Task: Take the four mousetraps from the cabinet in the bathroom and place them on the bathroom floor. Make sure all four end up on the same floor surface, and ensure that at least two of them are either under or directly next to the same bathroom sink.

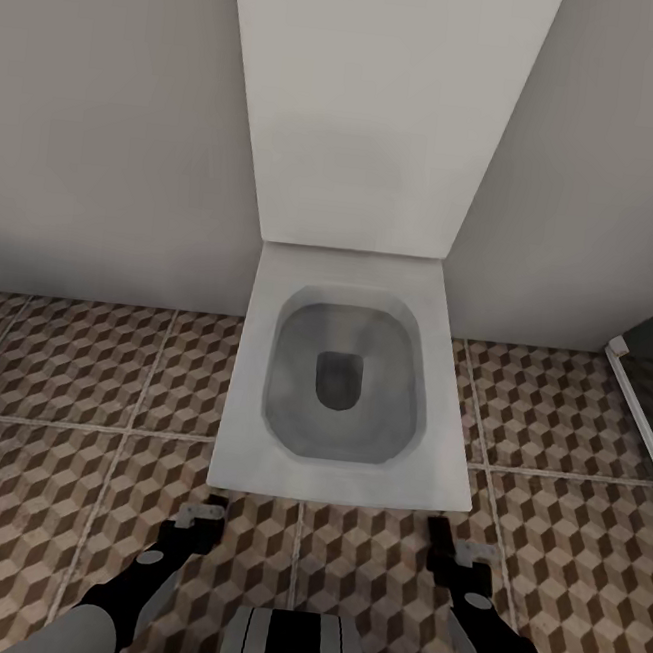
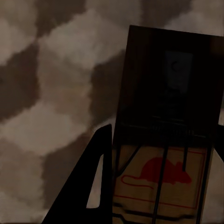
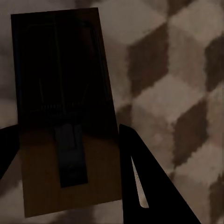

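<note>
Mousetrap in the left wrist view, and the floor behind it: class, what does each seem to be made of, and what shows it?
The mousetrap looks like a flat tan wooden board with a matt finish, printed with a red mouse outline and crossed by thin dark bars, probably metal wire. The floor looks like smooth tile printed with brown, beige and white cubes; the head view shows pale grout lines between squares.

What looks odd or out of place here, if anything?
Nothing is spilled or broken. The oddity is that each gripper holds a mousetrap: the left gripper grips one with a red mouse print, and the right gripper grips another mousetrap. Both hang over the patterned floor in front of an open toilet.
</note>
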Available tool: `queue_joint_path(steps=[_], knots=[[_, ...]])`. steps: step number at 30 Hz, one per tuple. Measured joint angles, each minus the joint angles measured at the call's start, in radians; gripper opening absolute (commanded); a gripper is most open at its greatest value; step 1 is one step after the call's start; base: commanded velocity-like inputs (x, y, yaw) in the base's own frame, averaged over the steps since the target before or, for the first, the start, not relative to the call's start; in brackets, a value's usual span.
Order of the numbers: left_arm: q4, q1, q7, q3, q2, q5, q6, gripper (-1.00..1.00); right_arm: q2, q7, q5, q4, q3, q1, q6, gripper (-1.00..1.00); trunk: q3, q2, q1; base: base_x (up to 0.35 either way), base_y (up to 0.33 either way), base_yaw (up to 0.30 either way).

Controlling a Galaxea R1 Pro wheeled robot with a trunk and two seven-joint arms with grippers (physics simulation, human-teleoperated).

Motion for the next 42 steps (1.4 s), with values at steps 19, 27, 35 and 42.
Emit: queue_joint_path(steps=[19,27,35,42], knots=[[-0.013,0.000,0.011,-0.005,-0.004,-0.015,0.002,-1.00,0.006,0.000,0.004,-0.022,0.002,0.000,-0.005,-1.00,0.000,0.000,0.000,0.000,0.000,0.000],[-0.015,0.000,0.011,-0.006,-0.004,-0.015,0.002,-1.00,0.008,-0.003,0.013,-0.023,0.006,0.000,0.001,-1.00,0.000,0.000,0.000,0.000,0.000,-0.001],[-0.015,0.000,0.011,-0.005,-0.004,-0.016,0.002,-1.00,0.011,-0.019,0.010,-0.023,0.004,0.000,0.005,-1.00,0.000,0.000,0.000,0.000,0.000,-0.164],[-0.014,0.000,0.011,-0.007,-0.004,-0.015,0.002,-1.00,0.011,-0.025,0.009,-0.023,0.005,0.000,0.004,-1.00,0.000,0.000,0.000,0.000,0.000,-0.059]])
